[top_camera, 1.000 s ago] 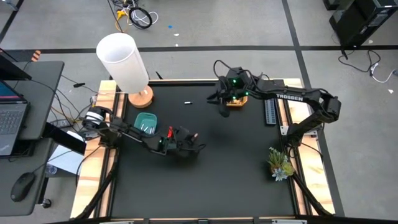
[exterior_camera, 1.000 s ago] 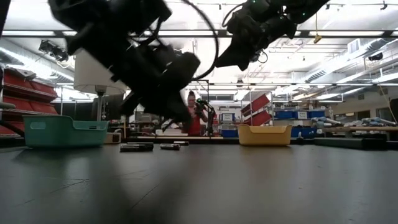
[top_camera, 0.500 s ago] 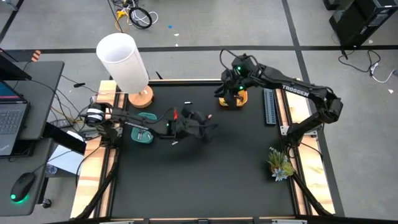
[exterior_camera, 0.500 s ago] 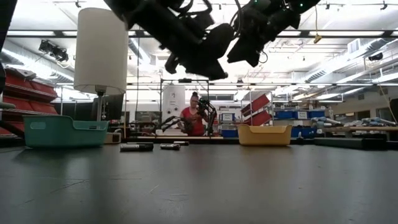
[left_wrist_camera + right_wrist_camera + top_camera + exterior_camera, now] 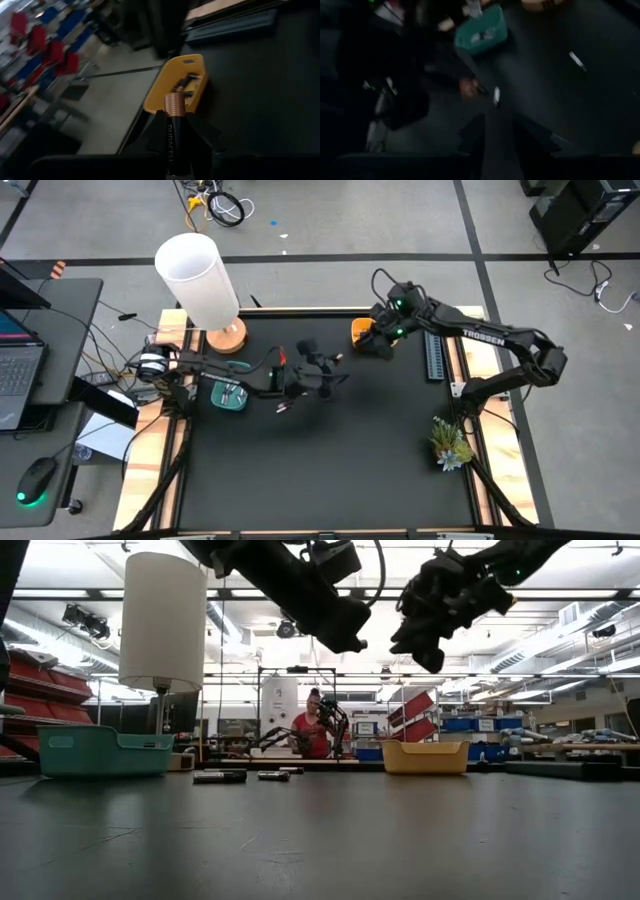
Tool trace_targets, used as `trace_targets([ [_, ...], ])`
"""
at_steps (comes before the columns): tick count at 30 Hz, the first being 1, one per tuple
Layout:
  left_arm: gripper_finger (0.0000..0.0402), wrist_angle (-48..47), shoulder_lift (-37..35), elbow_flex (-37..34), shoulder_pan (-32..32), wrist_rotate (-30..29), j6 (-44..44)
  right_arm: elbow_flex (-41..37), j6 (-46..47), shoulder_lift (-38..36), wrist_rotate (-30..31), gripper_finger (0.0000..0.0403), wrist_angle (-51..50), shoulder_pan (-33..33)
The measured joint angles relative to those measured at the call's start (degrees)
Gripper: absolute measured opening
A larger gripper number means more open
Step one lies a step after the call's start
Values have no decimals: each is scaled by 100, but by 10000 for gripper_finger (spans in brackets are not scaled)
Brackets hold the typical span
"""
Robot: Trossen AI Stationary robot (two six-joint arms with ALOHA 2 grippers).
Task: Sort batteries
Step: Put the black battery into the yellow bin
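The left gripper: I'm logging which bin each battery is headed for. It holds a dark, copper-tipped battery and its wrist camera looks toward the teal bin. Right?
Not quite. The left gripper does hold a dark, copper-tipped battery, but the left wrist view looks toward the yellow bin, which has dark batteries in it, not the teal one. In the high view the teal bin sits back near that arm's base.

1. The table [image 5: 330,450] top is matte black, with pale wood edges.
2. One bin [image 5: 229,394] is teal; the other bin [image 5: 176,85] is yellow-orange.
3. The held battery [image 5: 173,131] is black with a copper end and pale lettering.
4. The lamp [image 5: 196,278] has a white shade and a light wooden base.
5. The plant sprig [image 5: 449,442] is green with pale tips.
6. Both arms are dark.
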Motion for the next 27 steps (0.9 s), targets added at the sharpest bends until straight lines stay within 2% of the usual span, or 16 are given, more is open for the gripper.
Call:
trace_targets([
  [4, 54, 2, 0, 0, 159, 448, 119, -209, 653, 62, -58, 119, 837, 164],
  [7, 54, 188, -1, 0, 274, 531, 204, -219, 701, 62, -16, 129, 892, 252],
  [11, 54, 536, -46, 9, 431, 943, 704, -219, 699, 62, -46, 143, 902, 221],
  [15, 54, 485, -106, 9, 571, 1117, 869, -219, 705, 62, -63, 154, 919, 113],
  [19, 54, 487, -118, 11, 692, 1276, 1113, -219, 766, 62, -354, 155, 1075, 58],
  [22, 54, 548, -118, 11, 800, 1582, 1261, -219, 816, 62, -260, 156, 1216, 68],
  [27, 54, 514, -109, 77, 902, 1606, 1332, -214, 1016, 293, -200, 155, 1630, 47],
])
